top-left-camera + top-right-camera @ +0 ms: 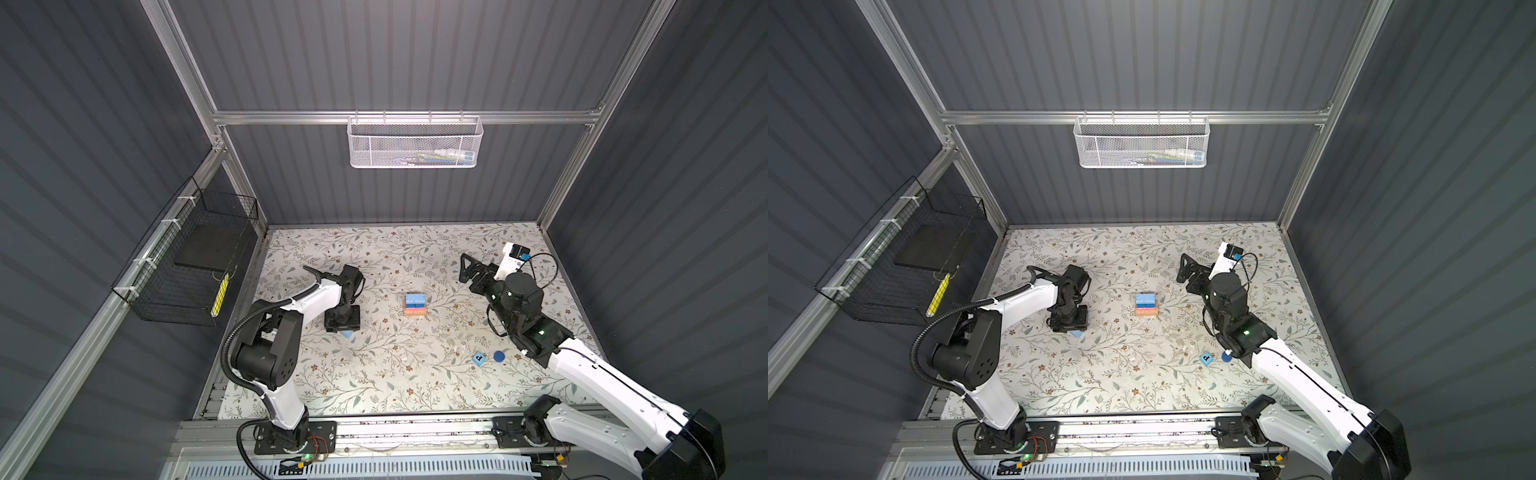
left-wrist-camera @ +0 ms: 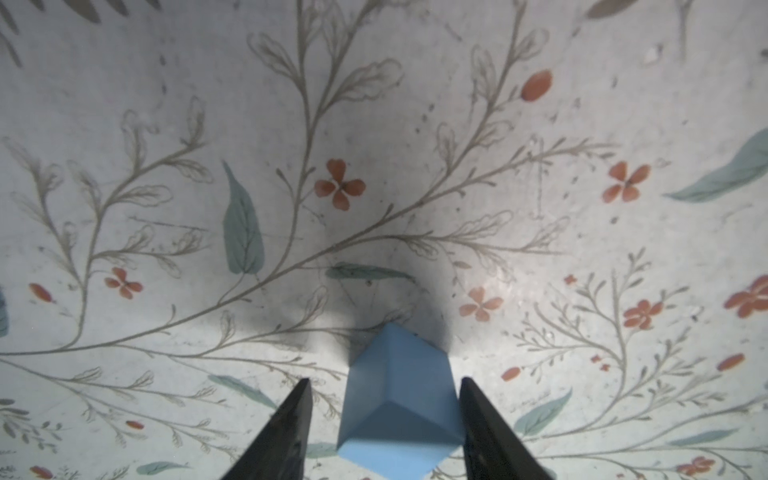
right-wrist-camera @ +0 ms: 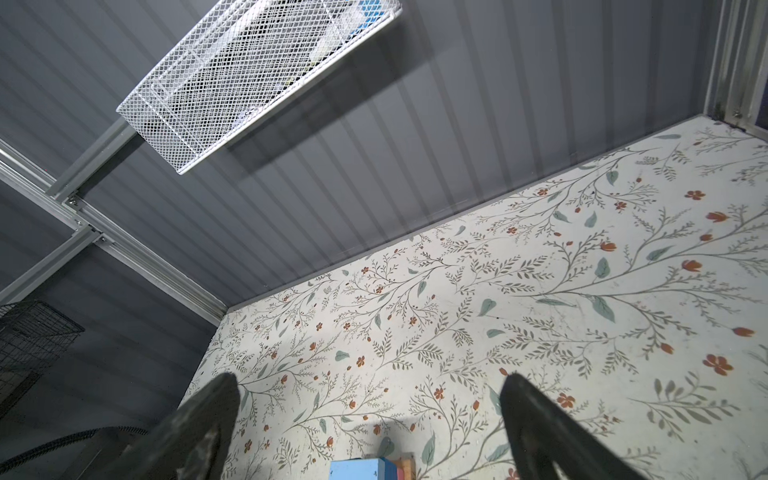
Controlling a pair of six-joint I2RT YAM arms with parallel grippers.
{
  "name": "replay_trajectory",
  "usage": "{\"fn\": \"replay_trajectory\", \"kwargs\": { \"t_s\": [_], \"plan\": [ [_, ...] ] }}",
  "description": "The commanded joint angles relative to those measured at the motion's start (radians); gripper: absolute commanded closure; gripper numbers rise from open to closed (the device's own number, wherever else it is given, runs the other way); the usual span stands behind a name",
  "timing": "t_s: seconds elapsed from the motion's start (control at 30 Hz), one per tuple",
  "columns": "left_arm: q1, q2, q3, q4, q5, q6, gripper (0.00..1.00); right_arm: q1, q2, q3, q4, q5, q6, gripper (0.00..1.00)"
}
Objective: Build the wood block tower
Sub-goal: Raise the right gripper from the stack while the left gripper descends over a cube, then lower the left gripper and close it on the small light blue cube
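Surface [image 1: 395, 386] brightly lit from above; walls [image 1: 415, 62] dim. Left wrist view: soft dark shadow on the surface just beyond the light blue cube [image 2: 399, 399], pale glare beside it. Edges bow.

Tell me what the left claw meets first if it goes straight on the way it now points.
The light blue cube: the left claw points down at the table with the cube between its fingers. The fingertips may reach the table beside it first; depth is unclear.
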Motion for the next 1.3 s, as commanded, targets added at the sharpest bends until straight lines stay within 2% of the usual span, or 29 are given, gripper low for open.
{"fn": "replay_trajectory", "kwargs": {
  "t_s": [0.0, 0.1, 0.43, 0.67, 0.77, 0.87, 1.1, 1.27],
  "plan": [
    [-0.005, 0.008, 0.002, -0.007, 0.009, 0.004, 0.5, -0.004, 0.01, -0.005, 0.016, -0.003, 0.012, 0.01],
    [-0.009, 0.004, 0.002, -0.006, 0.014, 0.002, 0.56, -0.005, 0.016, -0.003, 0.016, -0.012, 0.017, 0.01],
    [-0.034, 0.003, 0.002, 0.018, 0.064, -0.019, 0.6, -0.007, 0.025, -0.001, 0.013, -0.016, 0.025, 0.01],
    [-0.039, -0.014, 0.012, -0.005, 0.052, -0.022, 0.4, -0.009, 0.03, 0.002, 0.01, -0.022, 0.027, 0.01],
    [-0.039, -0.035, 0.014, -0.02, 0.043, -0.021, 0.36, -0.01, 0.033, 0.004, 0.01, -0.027, 0.027, 0.01],
    [-0.04, -0.056, 0.013, -0.04, 0.032, -0.021, 0.36, -0.011, 0.032, 0.003, 0.01, -0.035, 0.028, 0.01],
    [-0.046, -0.098, -0.013, -0.066, 0.037, -0.031, 0.44, -0.013, 0.03, 0.0, 0.01, -0.041, 0.027, 0.01],
    [-0.051, -0.108, -0.034, -0.067, 0.038, -0.041, 0.44, -0.013, 0.029, -0.001, 0.01, -0.044, 0.031, 0.01]
  ]
}}
